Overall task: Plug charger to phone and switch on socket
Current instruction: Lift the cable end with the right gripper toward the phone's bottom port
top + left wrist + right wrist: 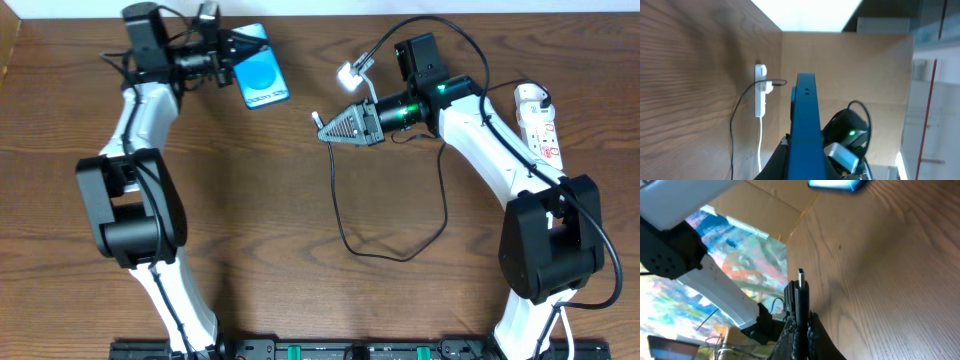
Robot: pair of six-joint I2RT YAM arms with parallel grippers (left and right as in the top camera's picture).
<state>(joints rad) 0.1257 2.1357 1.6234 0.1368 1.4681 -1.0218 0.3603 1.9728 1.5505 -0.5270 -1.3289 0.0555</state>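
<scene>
Brown wood-grain tabletop spreads under both arms, and the task looks roughly half prepared, with its two decisive acts not yet done. At the far left, the left pincer is clamped on one end of the phone, which appears raised off the wood with its blue screen facing up. That arm's own wrist view shows the handset edge-on. Near the centre, the right pincer is closed narrowly on the charger just behind its plug tip. The tip sticks out bare beyond the fingers and points toward the phone, well apart from it. Behind the grip the black cable drops in a loose loop across the wood and runs to the white power strip at the far right. There its black plug looks already seated in an outlet. As I judge it, the mains end is settled. What is left is to bring tip and phone port together, push the tip home, and press the strip's red-marked switch, whose position I cannot tell.
</scene>
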